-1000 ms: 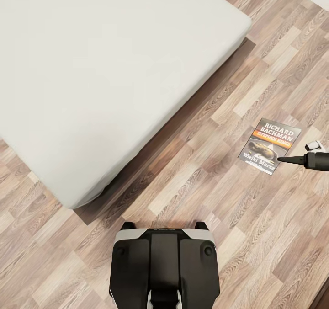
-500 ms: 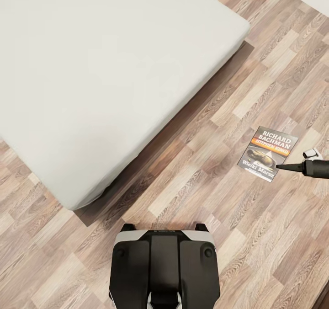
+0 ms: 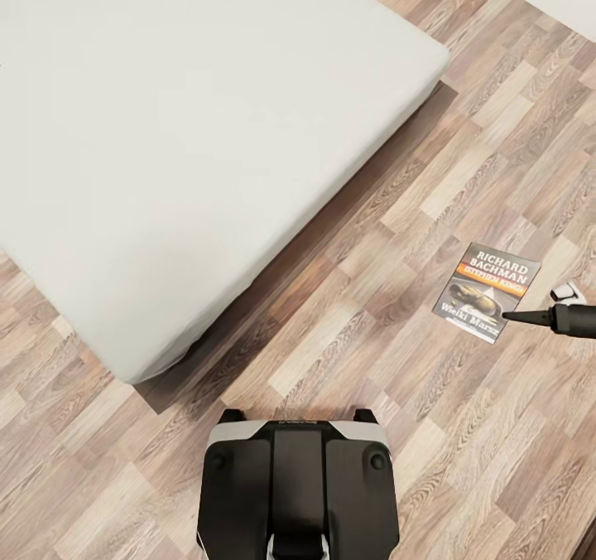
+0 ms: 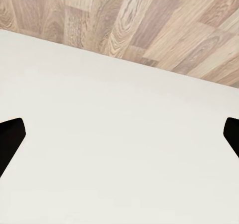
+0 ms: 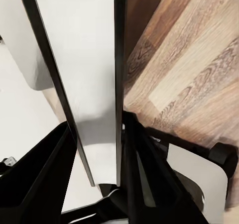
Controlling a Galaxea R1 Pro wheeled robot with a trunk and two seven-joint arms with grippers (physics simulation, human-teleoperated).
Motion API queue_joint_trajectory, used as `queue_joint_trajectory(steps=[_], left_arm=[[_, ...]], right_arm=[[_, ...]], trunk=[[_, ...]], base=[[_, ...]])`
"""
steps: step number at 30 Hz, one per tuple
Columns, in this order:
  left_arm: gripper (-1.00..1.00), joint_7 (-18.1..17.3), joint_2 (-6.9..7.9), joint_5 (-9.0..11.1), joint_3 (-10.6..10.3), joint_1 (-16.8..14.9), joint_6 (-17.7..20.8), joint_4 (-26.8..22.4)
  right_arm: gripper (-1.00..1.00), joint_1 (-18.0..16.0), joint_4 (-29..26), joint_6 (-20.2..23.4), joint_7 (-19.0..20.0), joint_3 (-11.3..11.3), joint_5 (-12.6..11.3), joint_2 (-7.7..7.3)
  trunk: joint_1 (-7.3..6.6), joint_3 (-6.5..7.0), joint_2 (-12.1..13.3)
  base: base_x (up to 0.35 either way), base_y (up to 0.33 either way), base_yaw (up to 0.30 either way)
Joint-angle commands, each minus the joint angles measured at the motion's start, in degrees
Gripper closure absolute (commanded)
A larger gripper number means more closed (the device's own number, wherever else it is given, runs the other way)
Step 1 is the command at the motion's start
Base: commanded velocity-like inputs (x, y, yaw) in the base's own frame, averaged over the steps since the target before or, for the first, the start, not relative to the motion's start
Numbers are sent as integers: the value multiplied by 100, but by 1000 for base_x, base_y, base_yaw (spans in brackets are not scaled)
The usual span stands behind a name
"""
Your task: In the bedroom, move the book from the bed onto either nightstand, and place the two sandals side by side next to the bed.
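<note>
Your right gripper [image 3: 517,317] is clamped on the book's [image 3: 487,292] edge, carrying it flat, well clear of the bed [image 3: 190,146], for transfer.

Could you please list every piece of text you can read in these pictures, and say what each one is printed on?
"RICHARD BACHMAN": white lettering at the top of the book cover.
"STEPHEN KING": on the cover's orange band, small but legible.
"Wielki Marsz": white lettering near the cover's bottom edge.
Finer print at the cover's bottom edge is too small to read.
The bed carries no text.

Head camera looks steeply down; both it and left wrist see the bed [image 3: 190,146].
</note>
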Motion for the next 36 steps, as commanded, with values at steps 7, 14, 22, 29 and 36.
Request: queue_joint_trajectory(steps=[7, 14, 22, 29, 36], left_arm=[[-100, -20, 3, -30, -23, 2, 21, -21], [-100, -19, 3, -53, -39, 2, 12, -23], [-100, -15, 3, -65, -50, 2, 14, -23], [-100, -5, 0, -73, -54, 2, -5, -23], [-100, 16, -5, -81, -65, 9, 1, -17]], right_arm=[[100, 304, -6, 51, 6, -523, -49, -14], [100, 690, -42, 49, 6, -1047, -45, -16], [100, 1027, -43, -82, 6, -1143, -42, -22], [100, 1353, -18, -527, 6, -1168, -48, -11], [100, 1537, -3, -648, 6, -1324, -52, -5]], trunk=[[4, 52, -9], [4, 113, -9], [4, 184, -9], [4, 246, -9], [4, 308, -9]], base=[[0, 0, 49], [0, 0, 64], [0, 0, 67], [0, 0, 68], [0, 0, 68]])
